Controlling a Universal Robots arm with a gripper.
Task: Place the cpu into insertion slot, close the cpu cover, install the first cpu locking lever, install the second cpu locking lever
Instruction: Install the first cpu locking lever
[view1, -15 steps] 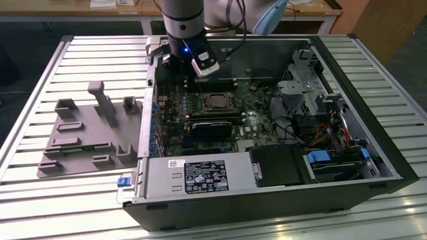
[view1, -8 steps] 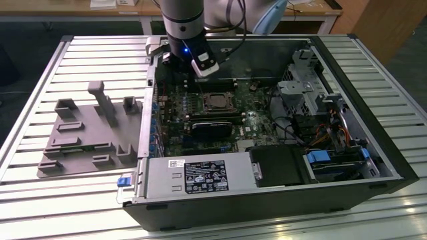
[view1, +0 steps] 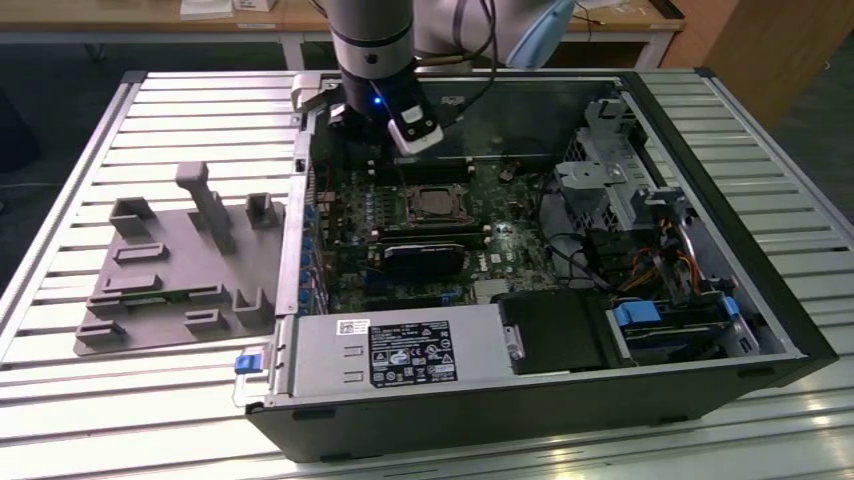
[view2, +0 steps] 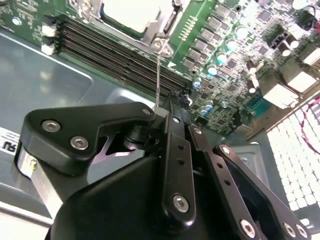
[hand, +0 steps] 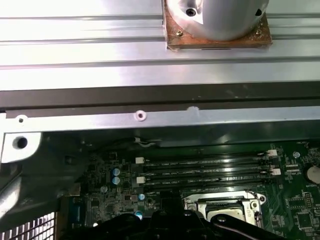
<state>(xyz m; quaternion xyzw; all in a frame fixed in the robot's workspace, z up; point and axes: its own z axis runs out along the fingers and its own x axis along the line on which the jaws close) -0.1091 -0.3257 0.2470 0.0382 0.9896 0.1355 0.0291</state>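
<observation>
Up close, the second wrist view shows the gripper (view2: 165, 104) pinching a thin locking lever (view2: 158, 75); the exterior view shows the cpu (view1: 435, 205) seated.

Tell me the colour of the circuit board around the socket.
Green; the circuit board shows best in the second wrist view.

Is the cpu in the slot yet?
In: the cpu lies flat, pale face up, inside the slot rim.
</observation>
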